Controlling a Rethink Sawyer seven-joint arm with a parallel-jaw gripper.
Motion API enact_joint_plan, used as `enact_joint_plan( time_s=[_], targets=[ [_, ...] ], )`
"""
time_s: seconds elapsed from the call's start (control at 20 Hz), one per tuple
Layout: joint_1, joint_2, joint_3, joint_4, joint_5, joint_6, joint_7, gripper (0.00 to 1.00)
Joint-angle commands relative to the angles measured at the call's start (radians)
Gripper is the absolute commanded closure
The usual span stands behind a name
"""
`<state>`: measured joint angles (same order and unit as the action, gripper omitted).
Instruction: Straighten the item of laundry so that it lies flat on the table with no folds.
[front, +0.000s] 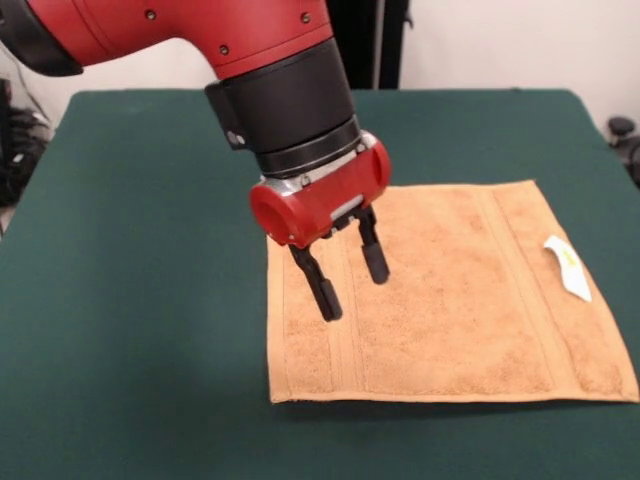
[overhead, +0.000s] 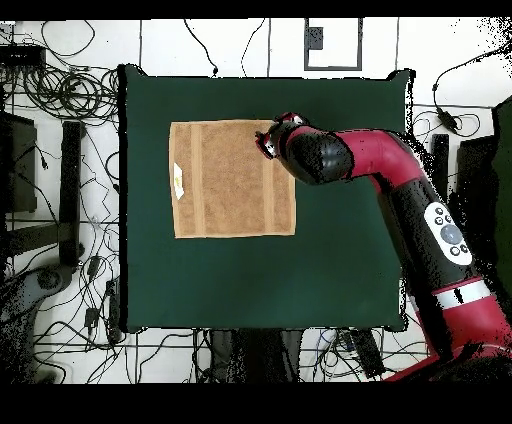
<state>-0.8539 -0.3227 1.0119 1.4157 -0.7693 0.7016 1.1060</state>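
My gripper (front: 348, 270) hangs open and empty over the flat orange-tan terry towel (front: 450, 300) on the dark green felt table (front: 130, 300).

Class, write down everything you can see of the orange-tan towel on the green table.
The orange-tan terry hand towel is roughly square, with woven border bands near two opposite sides and hemmed edges. A small white label lies on it near one edge. It lies spread flat on the dark green felt-covered table, with no folds visible. The red and black gripper, fingers open, hangs over one border band; it is not touching the towel.
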Motion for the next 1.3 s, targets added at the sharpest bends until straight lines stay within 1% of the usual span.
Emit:
enact_joint_plan(
  time_s=[0.05, 0.45, 0.55, 0.65, 0.8, 0.9, 1.1, 1.25, 1.3],
  targets=[
    [0.009, 0.086, -0.032, 0.1, -0.02, 0.095, -0.331, 0.0],
    [-0.031, 0.109, 0.038, 0.121, -0.077, 0.004, -0.471, 0.0],
    [-0.038, 0.113, 0.049, 0.128, -0.088, -0.006, -0.5, 0.0],
    [-0.035, 0.124, 0.04, 0.121, -0.075, 0.03, -0.507, 0.0],
    [-0.019, 0.117, 0.005, 0.128, -0.035, 0.095, -0.442, 0.0],
    [-0.021, 0.107, -0.01, 0.15, -0.026, 0.065, -0.371, 0.0],
    [-0.017, 0.089, -0.031, 0.164, -0.025, 0.032, -0.296, 0.0],
    [-0.037, 0.065, -0.036, 0.198, -0.035, -0.082, -0.16, 0.0],
    [-0.041, 0.044, -0.048, 0.213, -0.046, -0.144, -0.081, 0.0]
  ],
)
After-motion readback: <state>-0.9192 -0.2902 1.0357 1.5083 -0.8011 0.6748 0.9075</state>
